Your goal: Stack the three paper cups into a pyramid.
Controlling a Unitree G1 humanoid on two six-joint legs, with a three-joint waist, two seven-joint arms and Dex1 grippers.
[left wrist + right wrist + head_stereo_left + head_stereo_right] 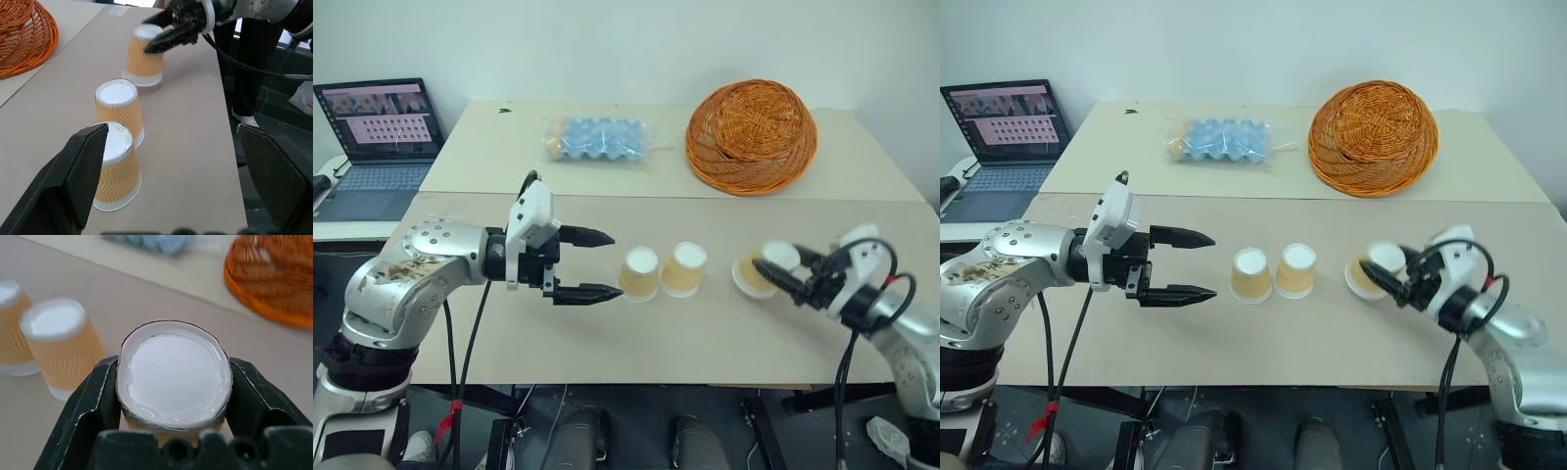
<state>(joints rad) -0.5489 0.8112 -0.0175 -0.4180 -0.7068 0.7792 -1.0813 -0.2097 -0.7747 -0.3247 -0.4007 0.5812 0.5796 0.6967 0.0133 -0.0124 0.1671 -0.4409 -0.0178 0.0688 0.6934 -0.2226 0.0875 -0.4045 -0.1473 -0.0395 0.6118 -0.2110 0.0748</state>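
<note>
Two of the paper cups (639, 273) (684, 268) stand upside down, side by side, in the middle of the near table. My left gripper (615, 264) is open, its fingers pointing at the left cup from just beside it, with nothing between them. To the right, my right gripper (773, 273) is shut on the third paper cup (756, 271), which is tilted and lifted off the table. In the right wrist view that cup's white base (173, 374) sits between the two fingers (93, 401). No cup rests on another.
An upturned wicker basket (751, 135) and a bagged blue egg tray (597, 139) lie on the far table. A laptop (380, 132) stands open at the far left. A seam (705, 196) runs between the two tabletops.
</note>
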